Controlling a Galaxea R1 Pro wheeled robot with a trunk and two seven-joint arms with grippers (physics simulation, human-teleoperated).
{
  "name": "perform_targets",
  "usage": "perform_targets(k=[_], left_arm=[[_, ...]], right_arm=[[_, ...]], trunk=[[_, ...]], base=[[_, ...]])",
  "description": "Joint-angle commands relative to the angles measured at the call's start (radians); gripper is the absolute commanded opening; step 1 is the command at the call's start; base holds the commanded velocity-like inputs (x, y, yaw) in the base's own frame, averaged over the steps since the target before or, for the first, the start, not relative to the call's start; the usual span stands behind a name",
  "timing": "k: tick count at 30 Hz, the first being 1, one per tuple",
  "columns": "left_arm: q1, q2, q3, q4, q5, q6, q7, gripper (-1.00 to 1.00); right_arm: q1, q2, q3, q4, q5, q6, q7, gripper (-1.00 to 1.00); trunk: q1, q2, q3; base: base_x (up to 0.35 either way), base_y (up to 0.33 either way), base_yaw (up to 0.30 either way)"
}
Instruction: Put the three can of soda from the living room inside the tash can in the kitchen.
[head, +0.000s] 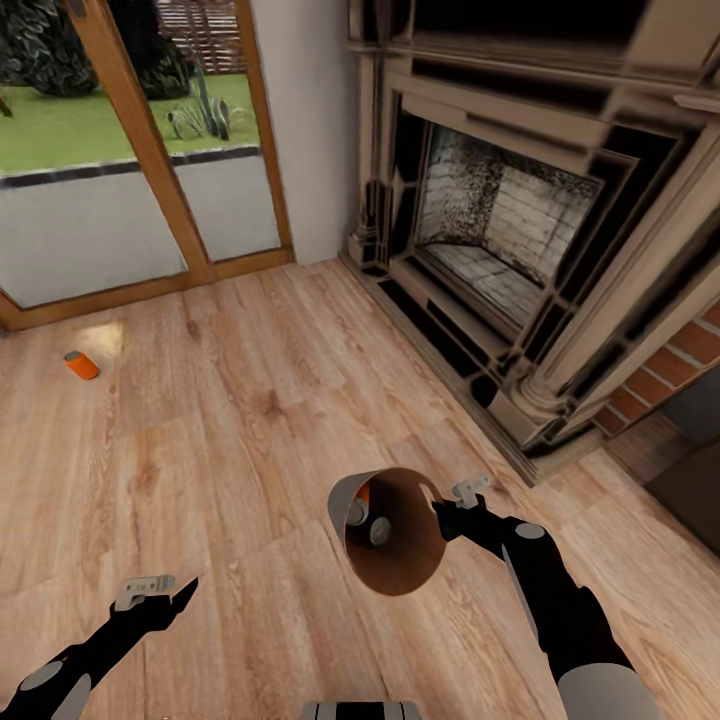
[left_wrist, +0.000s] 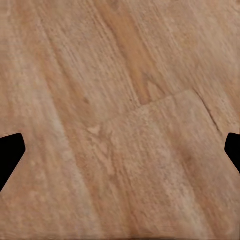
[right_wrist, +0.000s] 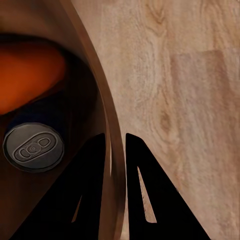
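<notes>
An orange can of soda (head: 81, 365) stands upright on the plank floor, far left, near the glass doors. My right gripper (head: 441, 510) is shut on the rim of the tash can (head: 340, 502), holding it tilted above the floor with its brown inside facing me. Inside it lie an orange can (right_wrist: 27, 75) and a blue can (right_wrist: 34, 147) with a silvery top. In the right wrist view the fingers (right_wrist: 90, 170) pinch the bin's wall (right_wrist: 102, 100). My left gripper (head: 165, 592) hangs open and empty over bare floor, its fingertips (left_wrist: 10, 150) wide apart.
A large stone fireplace (head: 520, 230) with a raised hearth fills the right side, with brickwork (head: 680, 365) beyond it. Wood-framed glass doors (head: 120, 200) close off the far left. Light wood floor (head: 250, 420) stretches between them.
</notes>
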Motion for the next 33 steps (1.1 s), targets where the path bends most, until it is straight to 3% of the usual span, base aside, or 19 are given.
perform_targets(k=[1,14,17,24,33], left_arm=[[0.000,0.000,0.000,0.000,0.000,0.000,0.000,1.00],[0.000,-0.001,-0.001,0.006,-0.001,0.000,0.000,1.00],[0.000,-0.001,-0.001,0.013,-0.001,0.001,0.000,1.00],[0.000,-0.025,-0.001,0.060,-0.001,0.001,0.000,1.00],[0.000,-0.028,-0.001,0.064,-0.001,0.001,0.000,1.00]], right_arm=[[0.000,0.001,0.001,-0.001,-0.016,0.004,0.005,-1.00],[0.000,0.002,0.003,0.001,-0.016,0.004,0.005,-1.00],[0.001,0.012,0.002,0.002,-0.014,0.004,0.005,-1.00],[0.003,0.020,0.007,0.006,-0.018,0.004,-0.080,-1.00],[0.004,0.021,0.008,0.008,-0.019,0.004,-0.091,-1.00]], trunk=[[0.000,0.000,0.001],[0.000,0.000,0.007],[0.000,0.000,0.009],[0.000,0.000,0.013],[0.000,0.000,0.018]], base=[[0.000,0.000,0.257],[0.000,0.000,0.257],[0.002,0.000,0.257],[0.059,0.000,0.257],[0.093,0.000,0.257]])
